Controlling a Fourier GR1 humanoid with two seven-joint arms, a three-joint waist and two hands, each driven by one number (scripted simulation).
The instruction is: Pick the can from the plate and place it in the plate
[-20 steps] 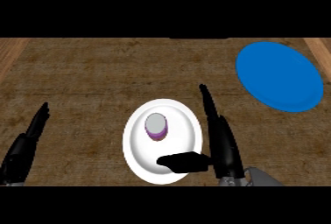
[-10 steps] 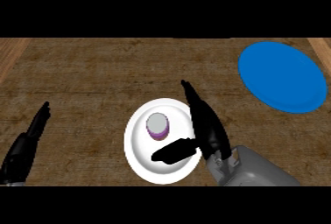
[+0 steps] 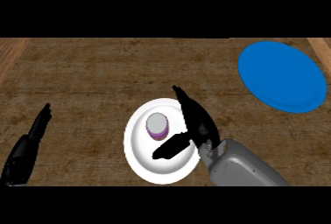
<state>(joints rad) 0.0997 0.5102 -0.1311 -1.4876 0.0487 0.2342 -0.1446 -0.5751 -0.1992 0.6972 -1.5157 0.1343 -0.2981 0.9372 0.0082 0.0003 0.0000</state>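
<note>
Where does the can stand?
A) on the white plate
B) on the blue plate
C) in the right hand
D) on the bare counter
A: the can stands on the white plate, and the open right hand is beside it, not curled round it.

Kitchen, wood-grain counter top (image 3: 84, 74), white plate (image 3: 139, 153) w/ can (image 3: 157, 126), blue plate (image 3: 281, 76) apart.

My right hand (image 3: 197, 124) hides part of the white plate (image 3: 139, 153) under its fingers. I can't tell if they touch the can (image 3: 157, 125) beside them. Below its fingers, my left hand (image 3: 26, 153) runs off the edge.
</note>
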